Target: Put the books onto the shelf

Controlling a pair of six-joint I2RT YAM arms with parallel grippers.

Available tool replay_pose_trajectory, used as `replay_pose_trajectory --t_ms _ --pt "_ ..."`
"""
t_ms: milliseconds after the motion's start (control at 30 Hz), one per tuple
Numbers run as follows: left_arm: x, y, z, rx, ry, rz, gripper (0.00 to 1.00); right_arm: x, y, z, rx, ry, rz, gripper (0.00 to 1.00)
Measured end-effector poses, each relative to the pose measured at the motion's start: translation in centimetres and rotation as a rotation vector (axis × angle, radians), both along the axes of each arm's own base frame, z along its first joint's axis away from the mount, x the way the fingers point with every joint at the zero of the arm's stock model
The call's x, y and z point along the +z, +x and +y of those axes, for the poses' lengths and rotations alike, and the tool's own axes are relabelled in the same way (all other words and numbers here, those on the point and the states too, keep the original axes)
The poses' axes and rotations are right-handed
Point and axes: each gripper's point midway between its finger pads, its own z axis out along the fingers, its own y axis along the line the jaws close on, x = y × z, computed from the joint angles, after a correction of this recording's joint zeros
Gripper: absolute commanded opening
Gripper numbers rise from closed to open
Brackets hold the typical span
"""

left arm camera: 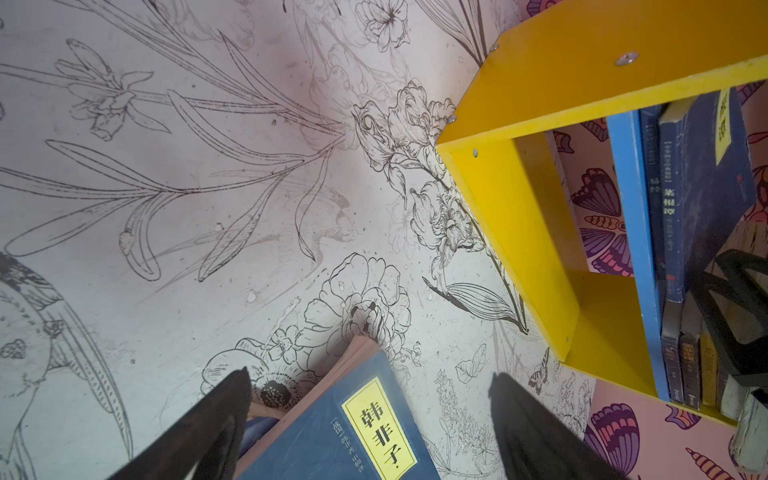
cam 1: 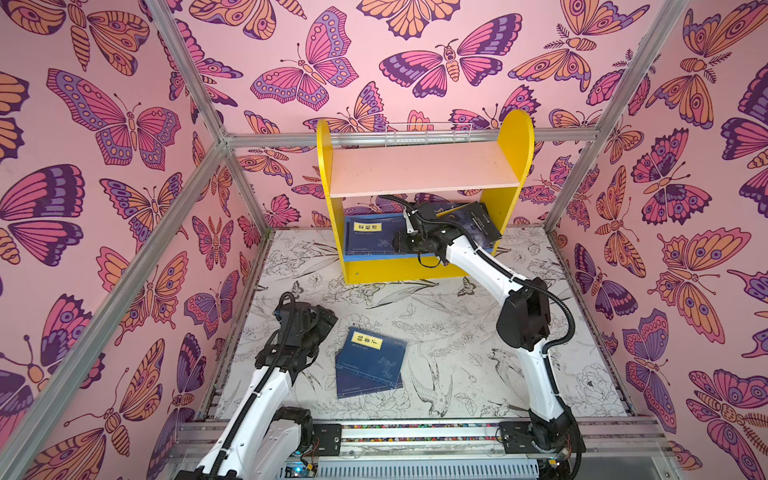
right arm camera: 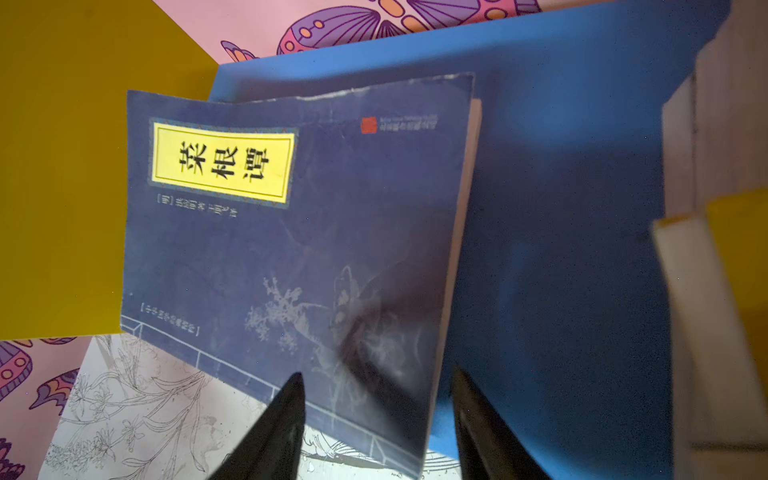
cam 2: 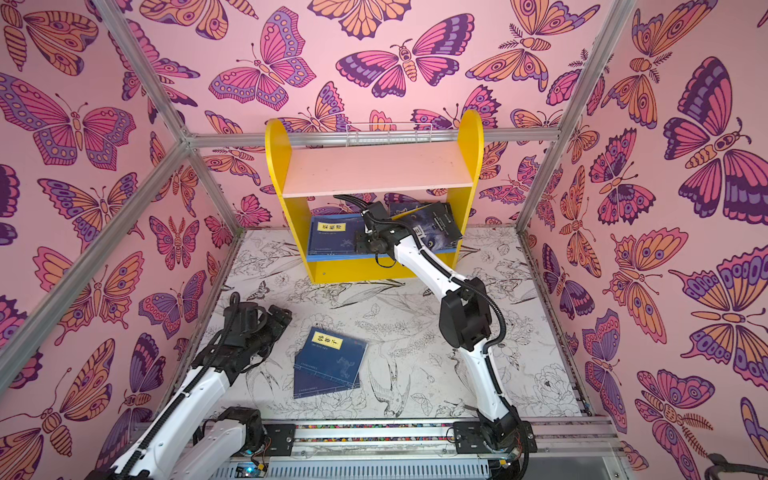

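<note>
Left gripper [left arm camera: 370, 374] fingers wide, empty, raised well above table, left of two navy books [cam 1: 370, 361] lying on it [cam 1: 457, 332]. Right gripper [right arm camera: 376, 372] part-open, nothing visibly pinched, over navy book [right arm camera: 291, 228] on shelf [cam 1: 395, 270] lower board [right arm camera: 561, 208], beside leaning dark books [cam 1: 478, 224]. Looks mostly done; two to go.

Right pincer [cam 2: 360, 242] in shelf's [cam 2: 471, 137] lower tier at a navy book [cam 2: 332, 235]; two stacked books [cam 2: 328, 362] on table [cam 2: 449, 374]

Pink butterfly walls [cam 1: 232, 50], floral-sketch floor [cam 1: 457, 324], aluminium frame [cam 1: 270, 140]
</note>
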Motion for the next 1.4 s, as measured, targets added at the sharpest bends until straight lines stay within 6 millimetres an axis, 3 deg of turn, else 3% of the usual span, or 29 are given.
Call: replay_pose_trajectory --t_ms 367,933,1400 --pt "-0.1 0.0 -0.1 -0.003 -0.002 0.002 0.92 -0.3 1.5 1.1 0.001 0.014 -0.017 0.51" --pt "-0.7 0.0 -0.2 -0.008 -0.007 0.006 0.91 -0.5 1.8 2.5 0.033 0.075 -0.017 0.52" --pt "-0.6 0.1 -0.5 -0.019 -0.018 0.003 0.91 -0.4 1.8 2.5 0.097 0.019 -0.064 0.72"
